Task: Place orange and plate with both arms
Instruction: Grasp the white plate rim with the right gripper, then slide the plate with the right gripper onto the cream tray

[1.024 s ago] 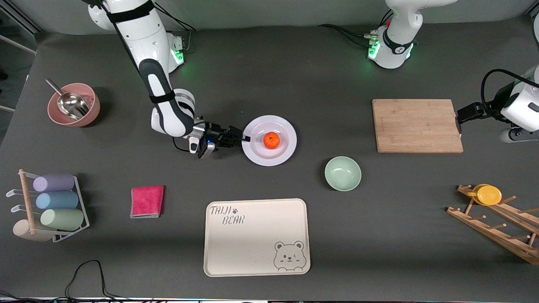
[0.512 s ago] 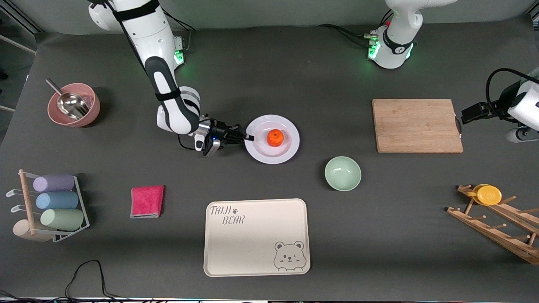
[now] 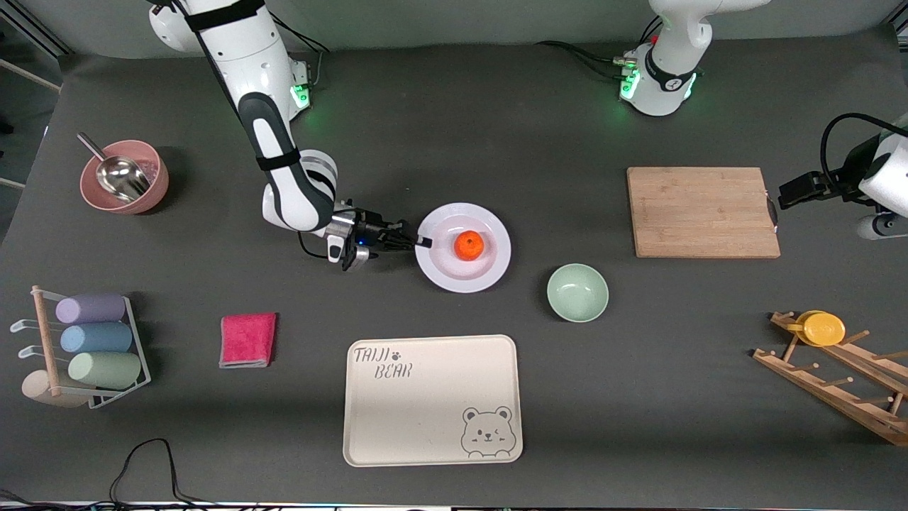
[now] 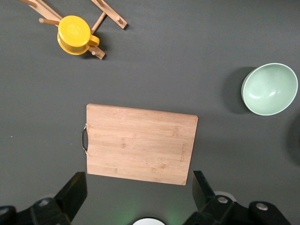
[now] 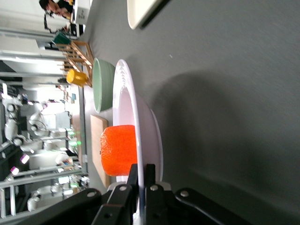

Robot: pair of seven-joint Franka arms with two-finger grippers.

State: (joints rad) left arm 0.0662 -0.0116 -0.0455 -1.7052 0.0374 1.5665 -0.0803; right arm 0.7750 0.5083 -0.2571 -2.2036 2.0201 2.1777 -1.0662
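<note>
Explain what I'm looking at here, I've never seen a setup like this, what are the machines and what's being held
These are two white robot arms at a dark table. One picture looks down from a high camera facing them; the other two come from cameras on each arm's wrist. The right hand is shut on the rim of a white plate, with an orange sitting on it; the right wrist view shows that grip edge-on. The left hand is open and holds nothing; it waits over a wooden board. Also on the table: a green bowl, a bear tray and a pink cloth.
</note>
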